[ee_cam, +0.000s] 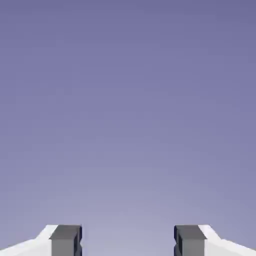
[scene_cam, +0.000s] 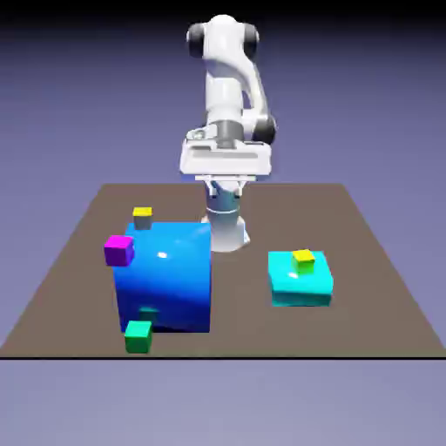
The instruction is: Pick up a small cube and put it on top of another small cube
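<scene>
A: Left side of the table (scene_cam: 78,261) first. What is seen there?

B: A magenta cube (scene_cam: 118,250) is seen touching the upper left corner of the big blue cube (scene_cam: 165,274), raised off the table. Behind the blue cube, toward the far edge, a yellow cube with grey sides (scene_cam: 142,217) is placed.

A: And the green cube?

B: The green cube (scene_cam: 138,336) is found on the table near the near edge, left of centre, just against the blue cube's lower left front corner. Nothing is stacked on it.

A: Middle?

B: The arm (scene_cam: 228,96) is seen at the far edge, folded up, with the hand held high above the table, well apart from every cube. The gripper (ee_cam: 128,242) is shown spread in the hand view; both grey fingertips (ee_cam: 66,240) are visible at the bottom edge with a clear gap between them and nothing pinched. Only blue-violet backdrop is shown in that view.

A: Right side?

B: A flat cyan block (scene_cam: 300,280) is placed right of centre, well apart from the blue cube. The yellow cube with olive sides (scene_cam: 303,259) is set on top of it, near the block's far side. Its top is bare.

A: Green and yellow touching?

B: No, well apart, with the blue cube between them.
</scene>
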You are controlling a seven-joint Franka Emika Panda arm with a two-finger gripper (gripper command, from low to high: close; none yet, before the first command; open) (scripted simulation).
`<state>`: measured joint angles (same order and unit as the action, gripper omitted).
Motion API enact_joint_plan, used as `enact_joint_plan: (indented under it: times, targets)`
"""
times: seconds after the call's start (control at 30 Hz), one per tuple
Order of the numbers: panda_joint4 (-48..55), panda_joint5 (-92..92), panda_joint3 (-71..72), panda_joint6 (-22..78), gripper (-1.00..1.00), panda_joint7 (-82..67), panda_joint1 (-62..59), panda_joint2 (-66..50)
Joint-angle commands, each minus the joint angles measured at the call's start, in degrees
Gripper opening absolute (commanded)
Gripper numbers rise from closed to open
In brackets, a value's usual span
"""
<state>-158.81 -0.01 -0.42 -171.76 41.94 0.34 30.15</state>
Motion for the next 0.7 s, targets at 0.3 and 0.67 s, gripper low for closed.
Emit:
enact_joint_plan:
  times: [0.3, 0.67]
  targets:
    - [18.19, -0.11, -3.48, 18.60, 0.00, -4.27, -2.85, -20.77]
    - [38.19, -0.23, -7.31, 39.05, 0.00, -8.97, -5.99, -43.61]
